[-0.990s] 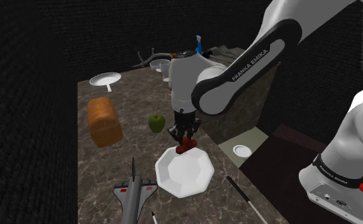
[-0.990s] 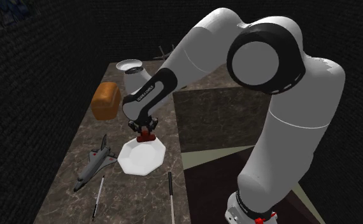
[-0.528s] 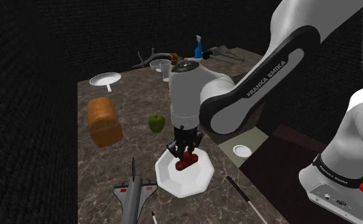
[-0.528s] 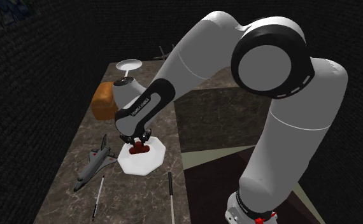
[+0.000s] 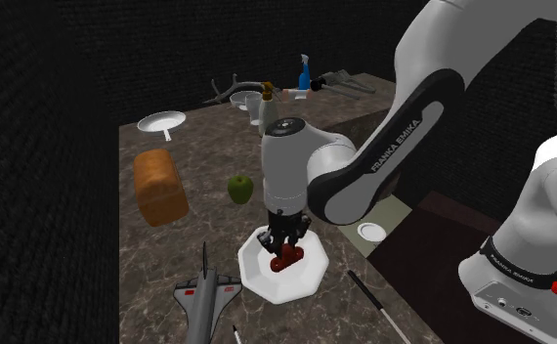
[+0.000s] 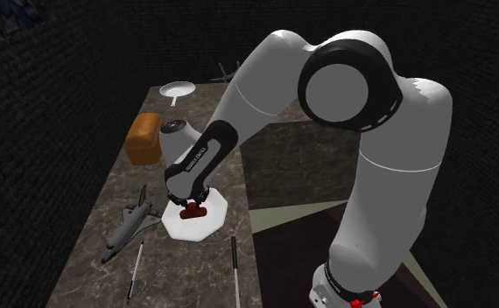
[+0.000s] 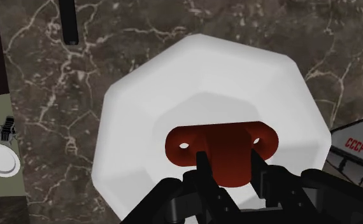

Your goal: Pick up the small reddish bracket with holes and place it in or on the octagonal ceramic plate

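Over the dark marble worktop (image 5: 159, 254), the white arm's black pincer (image 5: 286, 246) hangs low above the white octagonal plate (image 5: 262, 283), its two fingers pinching the middle of the small dark-red bracket (image 5: 286, 260). The pick-up is done and so, by the look of it, is the carry. In the wrist view the bracket's two holed ears spread to either side of the fingers, squarely over the plate's sunken centre. Whether the bracket already touches the plate cannot be told. What appears left is to set it down, spread the fingers and lift clear. The bracket sits right between the fingertips, at the pincer's very end. A toy space shuttle (image 5: 206, 293), a green apple (image 5: 240, 188) and a loaf (image 5: 159, 186) share the worktop, none touching the plate.
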